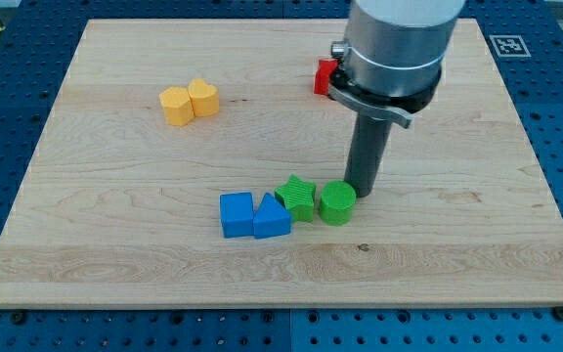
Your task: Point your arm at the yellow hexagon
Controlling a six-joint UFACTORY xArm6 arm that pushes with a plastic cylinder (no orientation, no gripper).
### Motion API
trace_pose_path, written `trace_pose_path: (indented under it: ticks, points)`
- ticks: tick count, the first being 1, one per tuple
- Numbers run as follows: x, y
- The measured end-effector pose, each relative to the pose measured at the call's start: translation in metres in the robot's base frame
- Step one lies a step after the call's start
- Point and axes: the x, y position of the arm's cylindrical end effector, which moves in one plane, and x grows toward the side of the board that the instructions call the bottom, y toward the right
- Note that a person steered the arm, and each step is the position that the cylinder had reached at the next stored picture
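While the tip (364, 193) was set down just beside the green round block (337, 203), at that block's upper right edge and seemingly touching it, the pointing step was judged to be barely begun, since the yellow hexagon (176, 106) lay well apart from it, up toward the view's top left. No fingers were carried by the arm, so nothing could be said to be spread, pressed together or pinched; only a straight dark rod was presented to the board (477, 244). The next move was judged to call for a long slide toward the view's left and upward, over bare wood, with the tip drawn away from the green round block first so that it would not be shoved along. The row at the view's bottom, made up of a green star (297, 198), a blue triangle-like block (271, 218) and a blue square block (237, 214), was seen to lie below that line and could probably be left undisturbed. A red block (323, 76) was half hidden behind the arm's housing. The hexagon was seen as a small orange-yellow piece with flat facets, lying flat, and it was touched on its right by a yellow heart-shaped block (203, 98); a stop short of the pair would be needed if neither was to be pushed.
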Motion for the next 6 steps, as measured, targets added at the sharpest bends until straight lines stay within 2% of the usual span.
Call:
trace_pose_path:
  ticks: [2, 4, 6]
  points:
    - [-0.001, -0.016]
    - [-0.027, 0.022]
    - [-0.027, 0.022]
